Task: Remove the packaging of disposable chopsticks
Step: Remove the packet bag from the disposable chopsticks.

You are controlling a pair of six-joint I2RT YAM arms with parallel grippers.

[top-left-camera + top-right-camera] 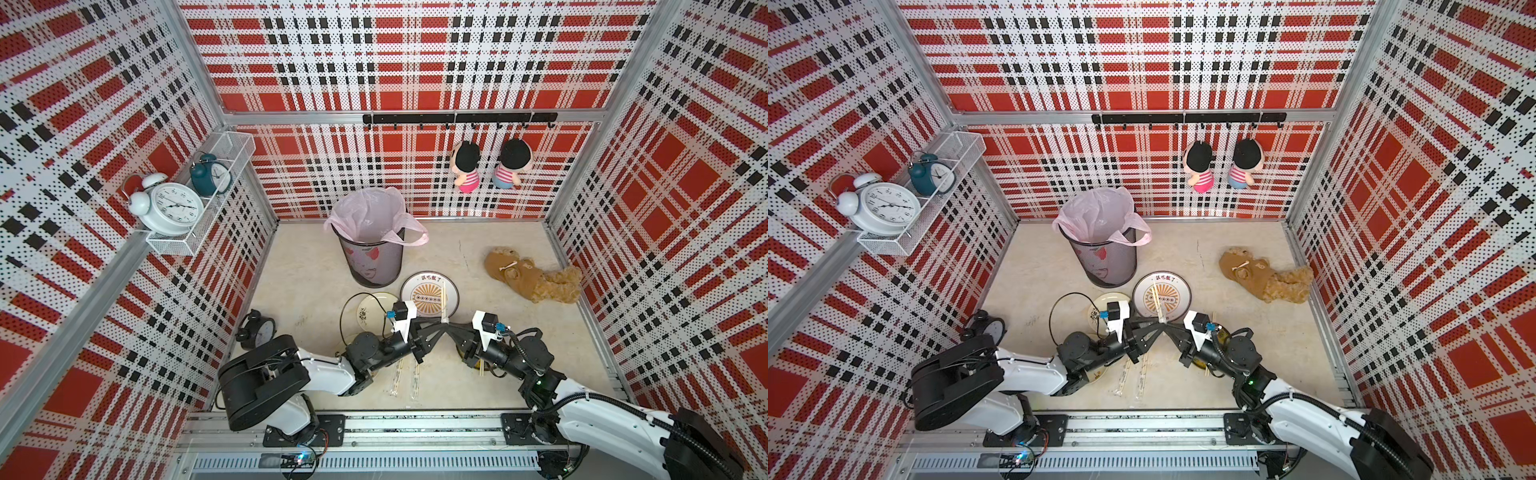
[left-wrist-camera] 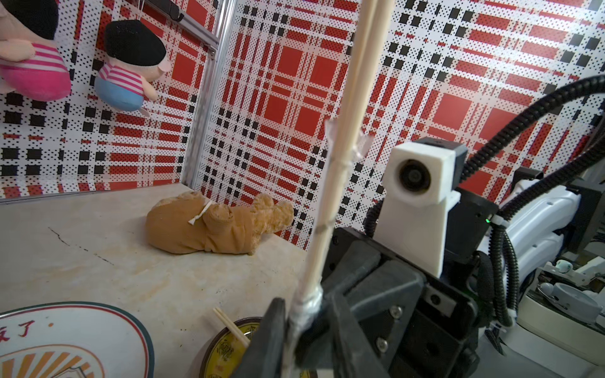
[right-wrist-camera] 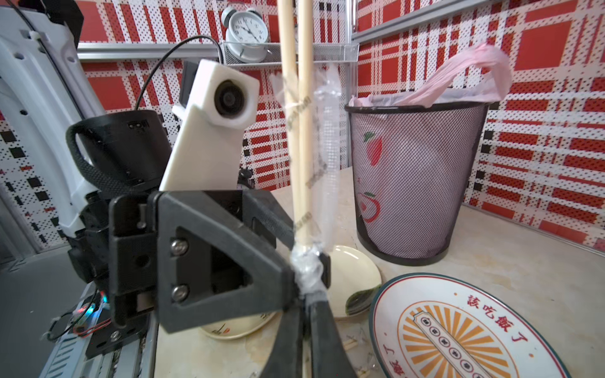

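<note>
Inward, both end effectors (image 1: 444,326) tip-to-tip.

Three sleeves (image 1: 395,380) (one held), three clocks (image 1: 173,208).

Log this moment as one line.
chopsticks: upright, tops bare | packaging: bunched at their base, still partway up them | right fingers: shut on packaging | left fingers: at bunch, grip unclear | also: two wrapped pairs lying flat

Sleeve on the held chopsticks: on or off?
Partly off: sleeve torn open and bunched at the base, but still partway up the chopsticks; bare above that.
</note>
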